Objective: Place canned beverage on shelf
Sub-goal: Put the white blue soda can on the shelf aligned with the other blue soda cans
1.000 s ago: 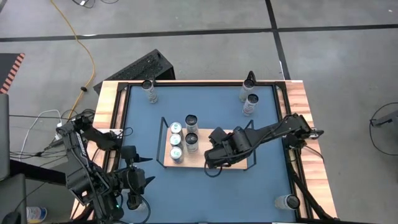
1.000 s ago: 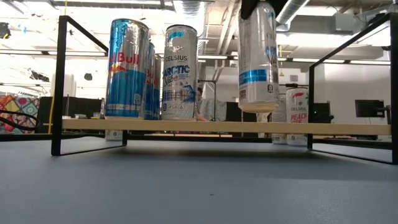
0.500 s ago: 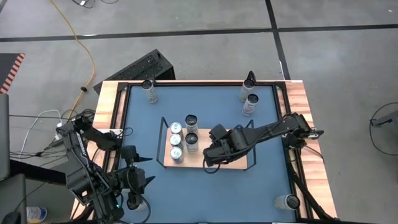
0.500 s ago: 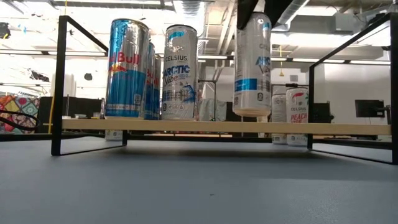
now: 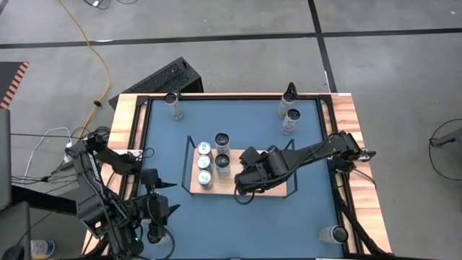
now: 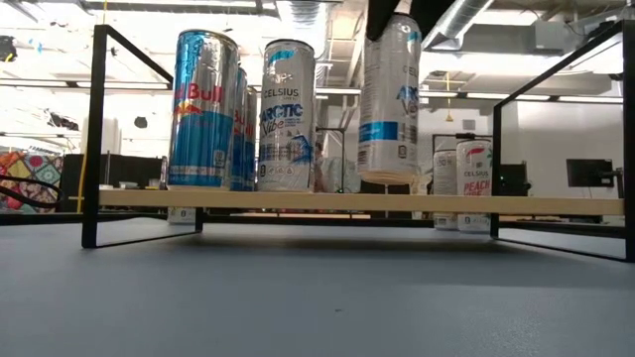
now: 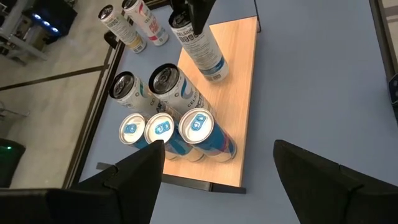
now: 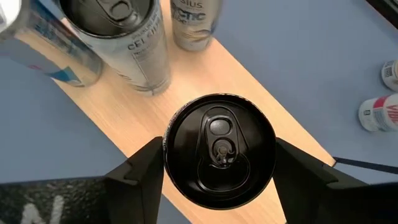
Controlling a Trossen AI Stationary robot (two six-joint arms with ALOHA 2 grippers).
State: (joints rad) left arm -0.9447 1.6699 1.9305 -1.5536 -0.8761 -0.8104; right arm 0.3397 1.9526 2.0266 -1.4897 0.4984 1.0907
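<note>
Low view: the right gripper [image 6: 397, 12] holds a can [image 6: 388, 99] by its top, tilted, its base just above the shelf [image 6: 347, 202] board, beside 2 Celsius cans [image 6: 288, 114] and 3 Red Bull cans [image 6: 203, 109] standing there. Left gripper [image 7: 217, 168] waits wide open, holding nothing, near the table's [image 5: 303, 224] front left corner.

Light-wood shelf [image 5: 278, 189], blue tabletop [image 5: 289, 224], silver-and-blue cans [image 7: 180, 130].

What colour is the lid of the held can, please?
Black; the can's lid shows best in the right wrist view.
</note>
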